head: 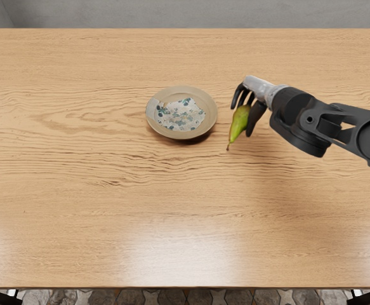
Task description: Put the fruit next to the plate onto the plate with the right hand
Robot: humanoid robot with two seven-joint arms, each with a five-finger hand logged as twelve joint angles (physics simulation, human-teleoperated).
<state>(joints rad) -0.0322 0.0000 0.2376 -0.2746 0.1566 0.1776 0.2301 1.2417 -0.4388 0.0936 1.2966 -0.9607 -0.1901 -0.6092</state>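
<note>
The pear [238, 122] sits a little right of the frame's centre, just beside the plate's right edge but not touching it. It is green and yellowish and leans at a slant. Its broad end points up and to the right into the hand, and its thin brown stem points down and to the left toward the wood. From here I can't make out whether the stem tip rests on the surface or hangs just clear of it.

The right hand [251, 96] has hold of the pear's broad end. Its dark fingers [256, 119] are curled narrowly around the fruit, some on the plate side and one on the far side, so the pear's top is tucked between them. A pale grey wrist piece shows just behind the knuckles.

The right arm [327, 124] reaches in from the right edge of the frame. It is black and bulky, with a rounded joint just behind the wrist, and it slopes up and to the left toward the hand.

The plate [150, 115] lies left of the pear, slightly above the middle of the frame. It is round and shallow, with a tan rim and a pale centre speckled with bluish-green marks. Nothing lies on it.

The wooden surface [108, 203] fills nearly the whole view, light in colour with long grain lines running left to right and a soft sheen toward the lower part. A grey wall [172, 13] runs along the top edge of the frame, and a thin strip of patterned floor [172, 297] shows along the bottom.
</note>
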